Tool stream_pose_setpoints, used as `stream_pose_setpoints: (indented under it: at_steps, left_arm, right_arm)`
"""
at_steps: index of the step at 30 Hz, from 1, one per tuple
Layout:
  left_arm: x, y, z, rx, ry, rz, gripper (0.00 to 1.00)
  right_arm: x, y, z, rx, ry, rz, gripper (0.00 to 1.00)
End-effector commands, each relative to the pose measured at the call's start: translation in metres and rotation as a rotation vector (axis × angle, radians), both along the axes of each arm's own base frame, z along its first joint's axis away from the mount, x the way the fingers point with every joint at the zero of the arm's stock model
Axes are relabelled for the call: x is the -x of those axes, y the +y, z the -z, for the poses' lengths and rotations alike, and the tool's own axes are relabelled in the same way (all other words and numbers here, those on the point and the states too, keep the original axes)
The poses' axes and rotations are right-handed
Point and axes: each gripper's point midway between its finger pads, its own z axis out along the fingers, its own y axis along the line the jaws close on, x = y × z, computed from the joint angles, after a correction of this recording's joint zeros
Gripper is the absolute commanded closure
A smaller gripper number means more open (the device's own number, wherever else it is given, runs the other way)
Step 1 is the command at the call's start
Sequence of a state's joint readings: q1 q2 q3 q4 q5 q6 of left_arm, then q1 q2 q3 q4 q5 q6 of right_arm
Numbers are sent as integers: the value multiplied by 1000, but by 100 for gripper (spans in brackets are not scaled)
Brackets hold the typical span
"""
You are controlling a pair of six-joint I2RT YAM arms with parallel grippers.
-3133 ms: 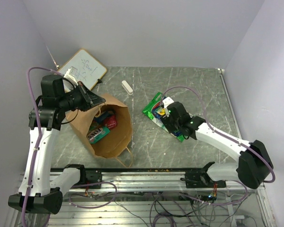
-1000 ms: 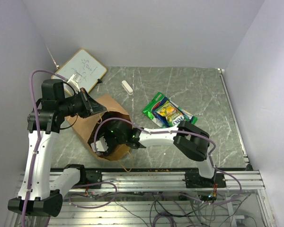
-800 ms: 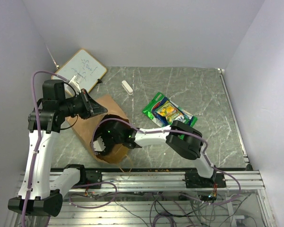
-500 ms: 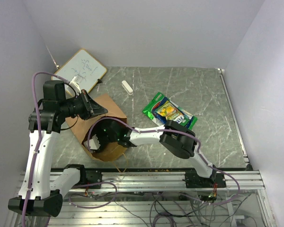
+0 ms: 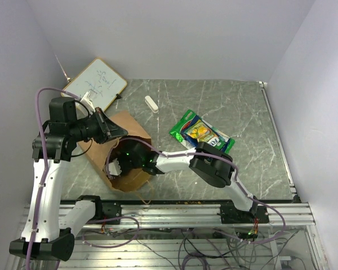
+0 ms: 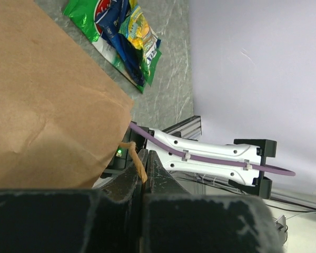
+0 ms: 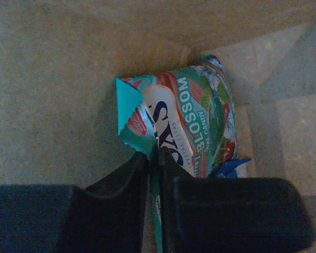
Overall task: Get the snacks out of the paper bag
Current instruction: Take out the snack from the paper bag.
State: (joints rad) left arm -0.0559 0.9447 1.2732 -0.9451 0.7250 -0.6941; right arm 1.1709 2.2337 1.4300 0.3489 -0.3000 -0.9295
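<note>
One teal snack pkt [image 7: 200, 121], in paper bag [image 7: 52, 79], near edge pinched by right gripper [image 7: 154, 154] — rest lying ahead.

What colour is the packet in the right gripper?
The packet is teal-green, red and white; right wrist view.

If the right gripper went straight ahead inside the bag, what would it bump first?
The right gripper meets the teal packet its jaws pinch; beyond it, probably the bottom of the paper bag.

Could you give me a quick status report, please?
Left end effector shut on paper bag. Right end effector inside bag, shut on multicoloured packet. Nothing blocking it.
</note>
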Motion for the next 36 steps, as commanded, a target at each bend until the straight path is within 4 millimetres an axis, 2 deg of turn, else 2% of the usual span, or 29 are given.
stream_pose_setpoints:
  at_steps: [1,4,17,21,30,36]
  left_arm:
    - [0,3,-7,-5,-38,-26,93]
    - [-1,5,-8,-18,-43,-43,93]
    - [2,12,-10,-21,-63,-115,93]
    - [2,15,-10,-22,-71,-140,93]
    - [2,19,-13,-22,-84,-183,93]
    - [1,22,-17,-27,-100,-201,93]
  right_arm:
    - [-11,-5,-33,-74,36,44,92]
    - [-11,-9,-39,-75,38,50,100]
    - [-1,-26,-71,-149,126,105,100]
    - [4,-37,-93,-167,122,102,100]
    - [18,-55,-114,-207,190,116,100]
    - [21,-66,-118,-206,234,154,100]
